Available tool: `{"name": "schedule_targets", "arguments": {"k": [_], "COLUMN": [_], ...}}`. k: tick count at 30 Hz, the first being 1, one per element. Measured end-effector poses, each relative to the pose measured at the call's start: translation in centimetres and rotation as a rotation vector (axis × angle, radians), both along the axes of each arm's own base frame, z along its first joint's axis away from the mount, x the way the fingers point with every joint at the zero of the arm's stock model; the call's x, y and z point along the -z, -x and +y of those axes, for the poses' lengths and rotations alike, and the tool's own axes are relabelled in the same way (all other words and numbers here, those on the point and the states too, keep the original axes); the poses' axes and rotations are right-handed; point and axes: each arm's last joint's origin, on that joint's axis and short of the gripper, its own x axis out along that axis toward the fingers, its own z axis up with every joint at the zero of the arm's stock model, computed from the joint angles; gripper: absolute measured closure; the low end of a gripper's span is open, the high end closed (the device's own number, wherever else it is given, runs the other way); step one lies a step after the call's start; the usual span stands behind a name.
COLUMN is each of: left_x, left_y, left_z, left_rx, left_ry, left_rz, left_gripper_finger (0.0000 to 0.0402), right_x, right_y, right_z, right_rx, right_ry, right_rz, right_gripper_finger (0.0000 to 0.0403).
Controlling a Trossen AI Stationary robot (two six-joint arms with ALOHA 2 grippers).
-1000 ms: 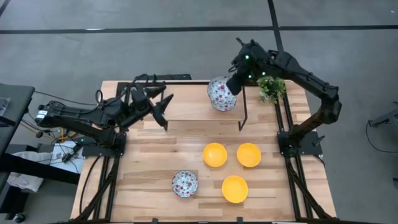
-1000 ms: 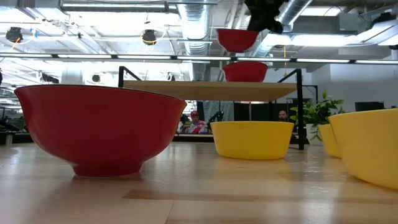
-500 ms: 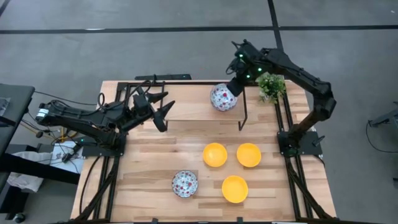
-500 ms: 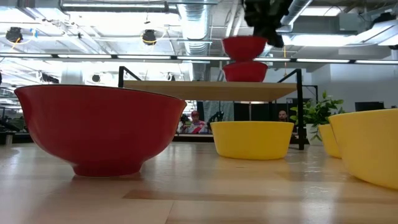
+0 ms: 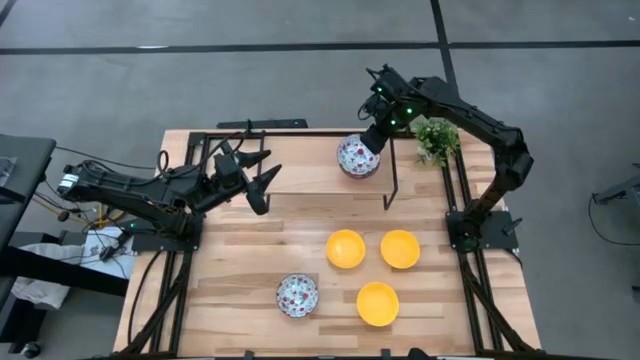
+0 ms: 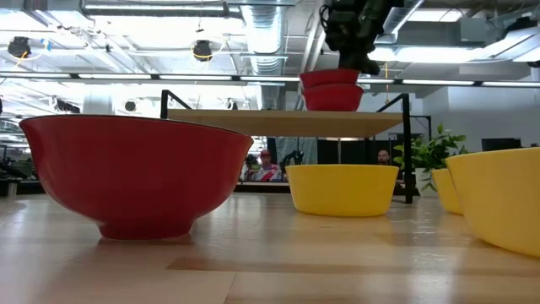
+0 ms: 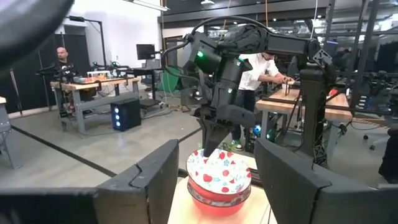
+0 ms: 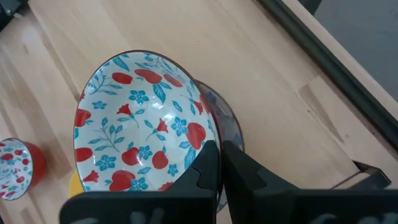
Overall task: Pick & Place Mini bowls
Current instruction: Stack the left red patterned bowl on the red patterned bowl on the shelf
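The rim of a floral bowl (image 8: 140,121) is being pinched between the clenched fingers (image 8: 208,165) of the right gripper (image 5: 372,137), and that bowl is being held nested in, or just above, a second floral bowl (image 6: 332,97) on the raised wooden shelf (image 5: 300,165); whether the two are touching cannot be told. In the high view this pair is lying toward one o'clock from the table's middle, at the shelf's right end, with the green plant (image 5: 436,138) just beside it at three o'clock. The left gripper (image 5: 262,182) is being held over the shelf's left end, toward ten o'clock from the table's middle, its fingers (image 7: 146,180) spread apart and grasping nothing, and it is being pointed toward the stacked bowls at its three o'clock. On the wooden table (image 5: 230,280) below the shelf, three yellow bowls (image 5: 346,248) are sitting in a cluster toward five o'clock, near one another without touching. A third floral bowl (image 5: 297,295) is resting alone at about six o'clock, well apart from the shelf. Beyond the table, people (image 7: 264,68) are being seen at workbenches in the room.
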Motion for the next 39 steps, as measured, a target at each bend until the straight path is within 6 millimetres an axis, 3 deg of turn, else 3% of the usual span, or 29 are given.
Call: {"name": "schedule_targets", "arguments": {"k": [39], "left_x": [0.0], "left_y": [0.0], "left_z": [0.0], "left_rx": [0.0], "left_ry": [0.001], "left_rz": [-0.001], "left_gripper_finger": [0.0192], "right_x": [1.0], "right_y": [0.0], "right_z": [-0.1], "right_rx": [-0.021], "right_ry": [-0.023], "right_rz": [0.011], "right_gripper_finger": [0.0403]}}
